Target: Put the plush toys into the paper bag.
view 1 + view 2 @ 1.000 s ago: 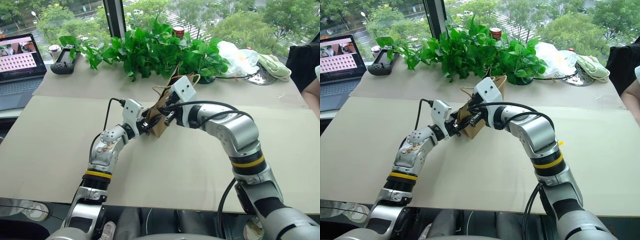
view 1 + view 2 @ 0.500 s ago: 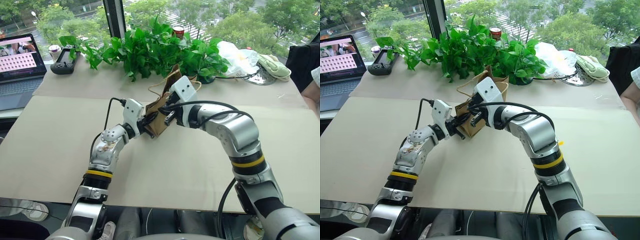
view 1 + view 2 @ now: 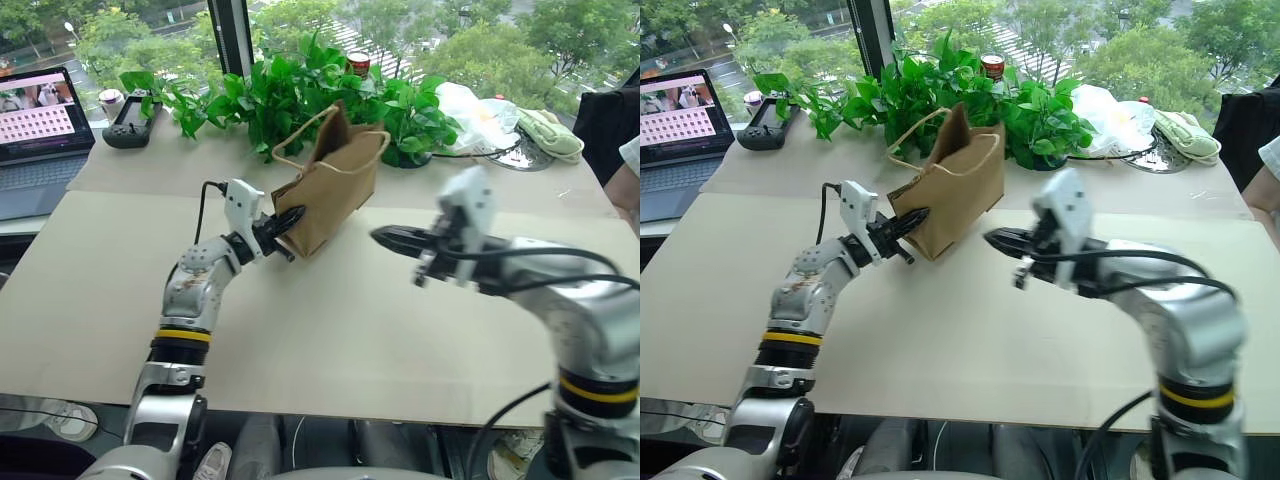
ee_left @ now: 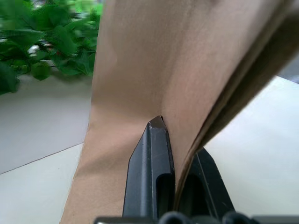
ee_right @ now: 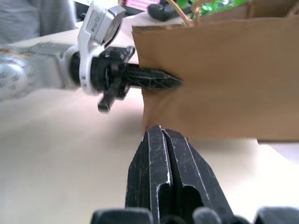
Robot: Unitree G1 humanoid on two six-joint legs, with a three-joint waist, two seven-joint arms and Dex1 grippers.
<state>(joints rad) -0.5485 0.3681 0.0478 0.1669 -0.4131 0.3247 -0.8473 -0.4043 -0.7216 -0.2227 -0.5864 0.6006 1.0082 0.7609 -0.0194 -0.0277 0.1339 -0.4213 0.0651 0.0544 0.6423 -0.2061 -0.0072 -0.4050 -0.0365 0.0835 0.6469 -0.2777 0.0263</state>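
Observation:
The brown paper bag (image 3: 335,185) stands upright at the middle of the table, its mouth open upward and its cord handles up. My left gripper (image 3: 290,217) is shut on the bag's lower left side edge; in the left wrist view the paper runs between the two black fingers (image 4: 156,140). My right gripper (image 3: 385,237) hangs to the right of the bag, apart from it, shut with nothing in it; in the right wrist view its closed fingers (image 5: 158,140) point at the bag's side (image 5: 219,79). The plush toys are out of view.
Leafy green plants (image 3: 300,90) line the table's back behind the bag. A laptop (image 3: 35,125) and a black controller (image 3: 130,122) sit back left. A white plastic bag (image 3: 475,115) and a pale green cloth (image 3: 550,130) lie back right. A person's arm (image 3: 625,170) shows at the right edge.
My right gripper has pulled out from the bag to the right and toward me. The left gripper has shut on the bag's edge and risen, and the bag now stands upright.

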